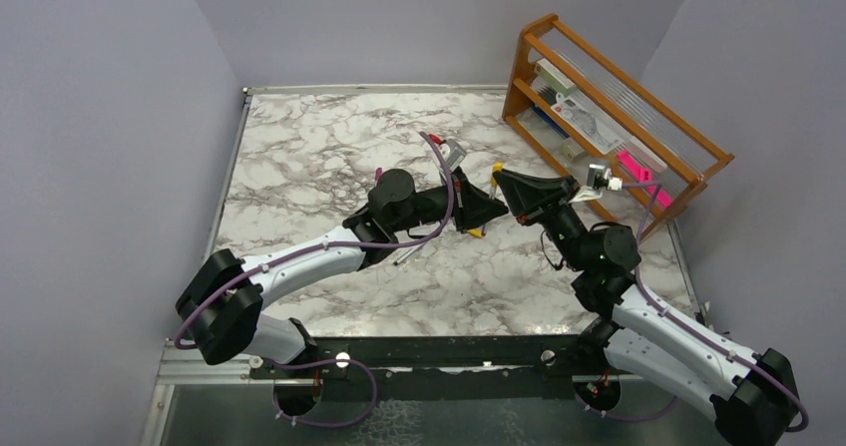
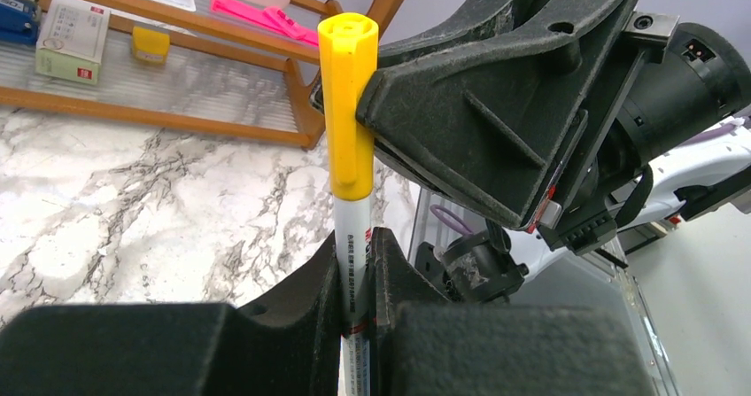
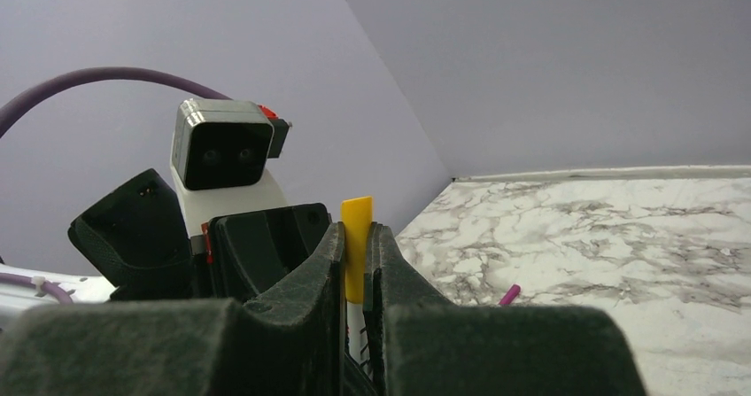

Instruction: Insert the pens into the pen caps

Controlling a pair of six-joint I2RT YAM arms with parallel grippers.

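My left gripper (image 1: pixel 477 210) is shut on a silver-grey pen (image 2: pixel 352 236), held upright between its fingers (image 2: pixel 359 263). A yellow cap (image 2: pixel 347 104) sits on the pen's upper end. My right gripper (image 1: pixel 506 189) is shut on that yellow cap (image 3: pixel 357 241), right against the left gripper above the middle of the table. The cap's top pokes out in the top view (image 1: pixel 496 172), and a yellow end shows below the left gripper (image 1: pixel 477 232). Another grey pen (image 1: pixel 408 254) lies on the marble by the left arm. A magenta cap (image 3: pixel 509 294) lies on the table.
A wooden rack (image 1: pixel 609 97) with small boxes and a flat bright-pink object (image 1: pixel 631 165) stands at the back right; it also shows in the left wrist view (image 2: pixel 159 117). Grey walls close in the marble table (image 1: pixel 329 147) on three sides.
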